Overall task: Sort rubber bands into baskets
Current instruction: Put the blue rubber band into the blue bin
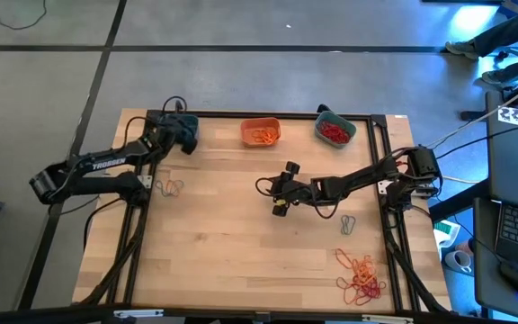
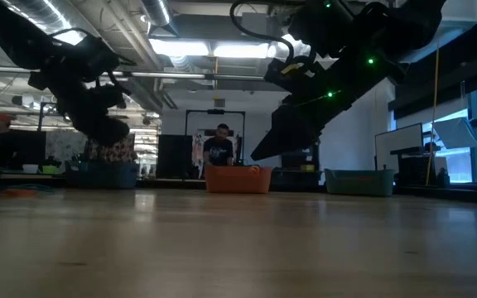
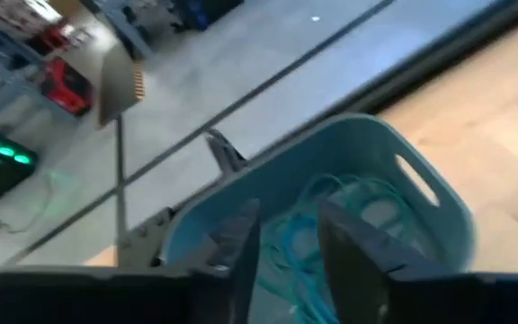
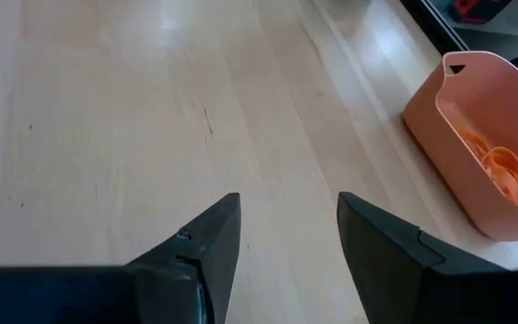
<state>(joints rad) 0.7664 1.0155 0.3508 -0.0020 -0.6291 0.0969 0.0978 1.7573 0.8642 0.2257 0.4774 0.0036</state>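
My left gripper hangs open over the far-left teal basket, which holds grey-teal rubber bands. Its fingers stand above the basket's inside with nothing between them. My right gripper is open and empty above the bare table middle; it also shows in the right wrist view. The orange basket holds orange bands. The second teal basket holds red bands. Loose grey bands lie at the left and right. An orange-red pile lies near right.
The three baskets stand in a row along the table's far edge, also seen in the low view. Black frame rails run along the table's sides. A person stands in the room beyond the far edge.
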